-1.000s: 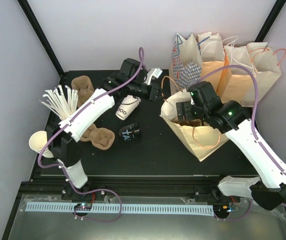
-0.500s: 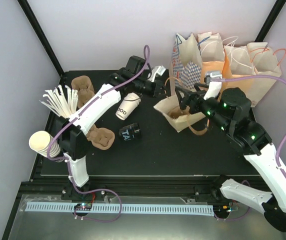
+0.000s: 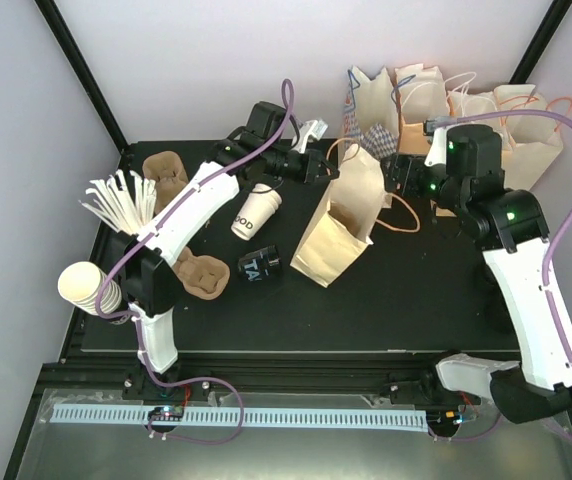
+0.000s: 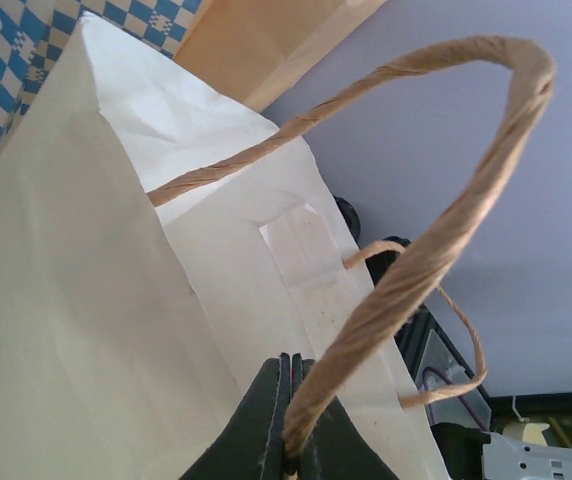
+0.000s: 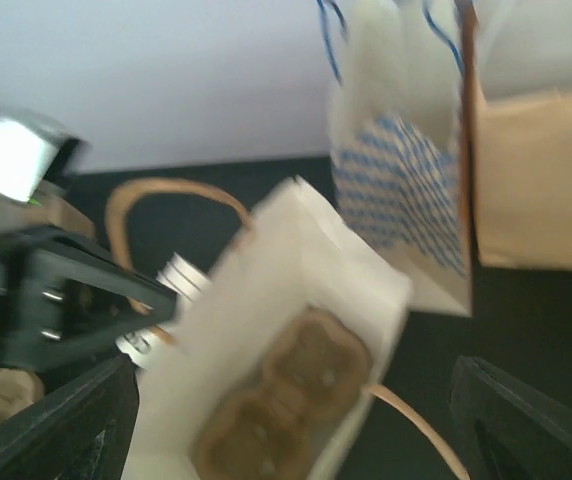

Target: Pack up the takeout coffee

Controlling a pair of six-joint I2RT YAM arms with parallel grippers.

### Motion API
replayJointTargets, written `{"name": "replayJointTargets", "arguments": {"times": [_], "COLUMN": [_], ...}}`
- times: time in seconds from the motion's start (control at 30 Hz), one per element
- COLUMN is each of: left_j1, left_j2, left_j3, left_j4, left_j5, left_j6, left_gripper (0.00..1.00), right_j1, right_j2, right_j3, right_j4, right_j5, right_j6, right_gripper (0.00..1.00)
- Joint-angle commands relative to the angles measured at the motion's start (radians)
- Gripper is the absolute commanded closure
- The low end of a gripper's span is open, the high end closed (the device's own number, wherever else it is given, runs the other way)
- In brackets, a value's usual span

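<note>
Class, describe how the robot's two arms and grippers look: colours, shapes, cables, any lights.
The left arm and right arm are white shells joined by black joints, each trailed by a looping purple cable. Small green lights glow on the right arm's joints. The left gripper and right gripper have black fingers.

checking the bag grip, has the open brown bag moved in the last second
Yes. The open brown bag has shifted left, away from the standing bags at the back right and toward the lying white cup.
</note>
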Motion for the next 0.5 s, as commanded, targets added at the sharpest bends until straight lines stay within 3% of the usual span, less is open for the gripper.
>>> {"name": "replayJointTargets", "arguments": {"times": [0.0,0.13,0.3,0.47], "left_j1": [0.013,0.013,0.013,0.014], "left_j2": [0.015,0.008,-0.026,-0.046], "left_j3": [0.029,0.011,-0.039,-0.076], "left_j4": [-0.027,-0.046,-0.009,0.010], "left_j5": [0.018,0.045,0.074,0.109], "left_j6": [-0.019,-0.025,-0.031,-0.029], "left_gripper": [0.98,0.98,0.98,0.98], "right_j1": [-0.085,-0.103,-0.111,-0.112], "right_j2": [0.055,0.091,0.168,0.222], "right_j3": [-0.004,-0.063,-0.076,-0.080], "right_j4": [-0.245,-0.270,-0.276,-0.251], "right_j5": [-0.122,-0.118,-0.113,-0.137], "right_j6": [0.000,0.077,0.186,0.308], "right_gripper": [0.12,0.13,0.29,0.38]}}
